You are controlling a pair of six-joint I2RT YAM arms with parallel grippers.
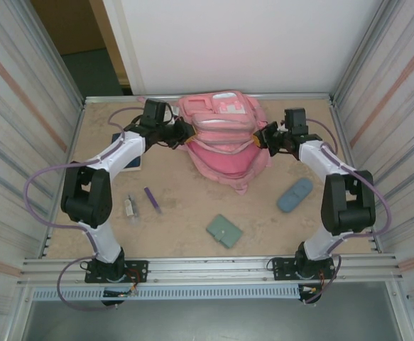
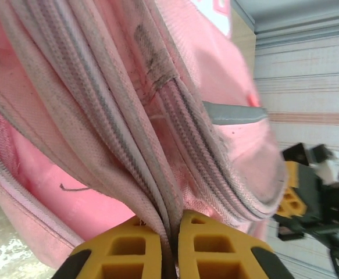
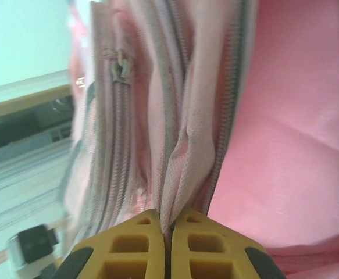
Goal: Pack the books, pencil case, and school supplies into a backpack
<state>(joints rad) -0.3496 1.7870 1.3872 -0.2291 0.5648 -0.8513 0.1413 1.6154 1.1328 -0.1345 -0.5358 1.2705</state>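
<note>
The pink backpack (image 1: 224,135) is seen by the far edge of the worktop (image 1: 185,220), its zipped rim pinched by the left gripper (image 1: 185,133) and right gripper (image 1: 263,135) (jaws clamped on fabric), with pencil case (image 1: 295,195), green folder (image 1: 224,231) and purple pen (image 1: 152,199) scattered nearer, and the blue book (image 1: 135,163) half covered by the left arm (image 1: 118,153).

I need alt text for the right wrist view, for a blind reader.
The right gripper is shut on a fold of the pink backpack, beside a zipper track. A zipper pull sits at upper left.
</note>
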